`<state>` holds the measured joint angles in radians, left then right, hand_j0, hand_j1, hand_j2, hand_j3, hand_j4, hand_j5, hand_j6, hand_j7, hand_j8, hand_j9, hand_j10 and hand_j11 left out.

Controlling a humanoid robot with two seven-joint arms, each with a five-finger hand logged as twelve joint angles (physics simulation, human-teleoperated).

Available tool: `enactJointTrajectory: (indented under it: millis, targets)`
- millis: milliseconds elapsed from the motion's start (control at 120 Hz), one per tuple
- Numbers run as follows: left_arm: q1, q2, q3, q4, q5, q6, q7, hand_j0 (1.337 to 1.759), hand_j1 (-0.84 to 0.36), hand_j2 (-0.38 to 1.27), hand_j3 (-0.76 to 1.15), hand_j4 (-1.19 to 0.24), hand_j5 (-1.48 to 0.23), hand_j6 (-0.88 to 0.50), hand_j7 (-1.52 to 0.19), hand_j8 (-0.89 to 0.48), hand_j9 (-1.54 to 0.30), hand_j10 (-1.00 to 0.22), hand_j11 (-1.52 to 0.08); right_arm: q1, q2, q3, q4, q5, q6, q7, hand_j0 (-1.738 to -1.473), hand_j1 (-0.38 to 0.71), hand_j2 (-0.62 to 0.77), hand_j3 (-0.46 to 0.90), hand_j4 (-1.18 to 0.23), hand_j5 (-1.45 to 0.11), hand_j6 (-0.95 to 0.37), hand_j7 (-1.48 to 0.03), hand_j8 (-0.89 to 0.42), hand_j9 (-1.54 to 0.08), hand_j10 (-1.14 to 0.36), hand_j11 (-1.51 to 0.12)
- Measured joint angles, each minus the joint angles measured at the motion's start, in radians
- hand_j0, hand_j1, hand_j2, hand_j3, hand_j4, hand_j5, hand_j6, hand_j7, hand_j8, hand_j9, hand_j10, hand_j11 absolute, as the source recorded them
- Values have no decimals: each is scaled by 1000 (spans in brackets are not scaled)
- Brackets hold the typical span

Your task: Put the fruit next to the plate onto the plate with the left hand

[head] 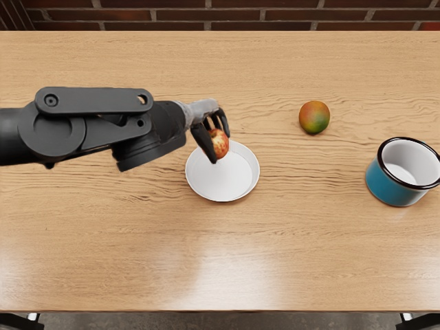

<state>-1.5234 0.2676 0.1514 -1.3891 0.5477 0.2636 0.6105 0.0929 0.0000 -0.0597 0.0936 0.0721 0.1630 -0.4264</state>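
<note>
Head view, looking down at a slant on a wooden counter [206, 261], with a brick wall [206, 14] along the top edge. The left arm [89, 127], dark grey and black, enters from the left edge and reaches to the right toward the middle of the counter. The left hand [214, 134] is closed around an apple [220, 143], a small red and yellow fruit. The dark fingers [205, 143] curl over and about it, so that only part of its skin shows between them.

The apple lies over the upper-left rim of the plate [234, 182], a round white dish near the centre of the counter. Whether the fruit touches the plate or is held just above it cannot be told from this view. The rest of the plate's surface is bare white.

A mango [314, 117], green shading to orange-red, rests on the counter up and to the right of the plate, apart from it. Farther right, near the picture's edge, stands an upright cup [385, 189], blue outside and white inside with a dark rim, well apart from both plate and mango.
</note>
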Motion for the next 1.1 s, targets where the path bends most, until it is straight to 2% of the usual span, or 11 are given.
enactJointTrajectory:
  millis: [42, 217, 450, 492, 608, 692, 742, 825, 933, 1017, 1100]
  targets:
    - [0, 3, -1, 9, 1, 1, 0, 1653, -289, 455, 0, -613, -1038, -346, -1025, -358, -1027, -761, -1012, 0, 0, 0, 0, 0, 0, 0, -1658, -349, 0, 0, 0, 0, -1, 0, 0, 0, 0, 0]
    - [6, 5, -8, 22, 4, 9, 0, 1656, -241, 247, 0, -526, -788, -407, -781, -411, -781, -589, -776, 2, 0, 0, 0, 0, 0, 0, -1658, -349, 0, 0, 0, 0, -1, 0, 0, 0, 0, 0]
    - [24, 16, -25, 21, 3, 11, 0, 1657, -160, 133, 0, -436, -600, -398, -598, -400, -598, -456, -596, 4, 0, 1, 0, 0, 1, 0, -1658, -349, 0, 0, 0, 0, -1, 0, 0, 0, 0, 0]
    - [90, 68, -74, 9, 2, 10, 0, 1657, -89, 113, 0, -375, -514, -344, -512, -345, -512, -391, -511, 4, 0, 1, 1, 0, 2, 0, -1658, -349, 0, 0, 0, 0, -1, 0, 0, 0, 0, 0]
    - [137, 272, -213, -105, -40, -2, 0, 1658, 85, 67, 0, -227, -309, -209, -308, -210, -308, -236, -307, 4, 0, 1, 3, 1, 4, 0, -1658, -349, 0, 0, 0, 0, -1, 0, 0, 0, 0, 0]
    - [216, 448, -333, -170, -175, -128, 0, 1658, 162, 47, 0, -160, -218, -149, -217, -149, -217, -166, -216, 4, 0, 2, 5, 1, 6, 0, -1658, -349, 0, 0, 0, 0, -1, 0, 0, 0, 0, 0]
    - [287, 557, -421, -189, -295, -275, 0, 1658, 196, 38, 0, -132, -178, -123, -178, -124, -178, -137, -177, 4, 0, 2, 5, 2, 7, 0, -1658, -349, 0, 0, 0, 0, -1, 0, 0, 0, 0, 0]
    - [328, 681, -516, -192, -522, -528, 0, 1658, 236, 27, 0, -97, -131, -91, -130, -92, -130, -100, -130, 4, 0, 4, 8, 2, 8, 0, -1658, -349, 0, 0, 0, 0, 0, 0, 0, 0, 0, 0]
    - [401, 714, -566, -140, -771, -750, 0, 1658, 269, 18, 0, -68, -91, -65, -91, -65, -91, -70, -91, 4, 0, 4, 16, 3, 8, 0, -1658, -349, 0, 0, 0, 0, 0, 0, 0, 0, 0, 0]
    - [434, 747, -581, -108, -919, -819, 0, 1658, 287, 13, 0, -52, -71, -50, -70, -50, -70, -54, -70, 4, 0, 3, 23, 3, 8, 0, -1658, -349, 0, 0, 0, 0, 0, 0, 0, 0, 0, 0]
    - [478, 805, -586, -88, -994, -850, 0, 1658, 300, 9, 0, -40, -55, -39, -55, -39, -55, -42, -55, 4, 0, 3, 30, 3, 8, 0, -1658, -349, 0, 0, 0, 0, 0, 0, 0, 0, 0, 0]
